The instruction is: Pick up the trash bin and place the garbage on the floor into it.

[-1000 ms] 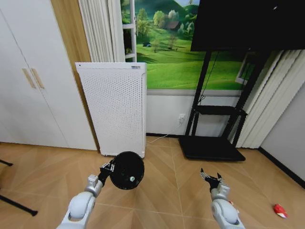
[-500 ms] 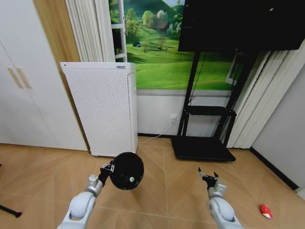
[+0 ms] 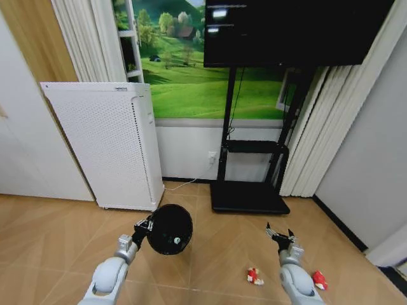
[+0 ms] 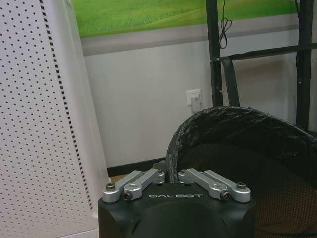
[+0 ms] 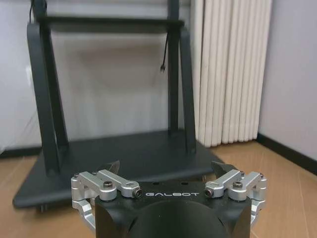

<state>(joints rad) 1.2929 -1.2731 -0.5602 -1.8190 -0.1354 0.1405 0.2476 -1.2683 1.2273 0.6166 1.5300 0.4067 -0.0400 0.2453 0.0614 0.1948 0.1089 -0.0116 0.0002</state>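
Herringbone parquet floor (image 3: 57,235) runs back to a wall with a green landscape picture (image 3: 184,82). At the left stands a tall white perforated appliance (image 3: 105,146), its dotted panel also beside the bin in the left wrist view. The left tool (image 3: 142,227) is held out low, pinching the rim of the black bin (image 3: 170,229), which is lifted off the floor with its dark mouth turned toward the head camera; the left wrist view shows the fingers (image 4: 143,179) drawn together on the rim. Behind, a black stand (image 3: 251,190) carries a dark screen (image 3: 292,28). The right tool (image 3: 280,236) hangs low, spread wide and holding nothing. One red-and-white wrapper (image 3: 255,276) lies just left of the right arm, another wrapper (image 3: 320,280) just right of it.
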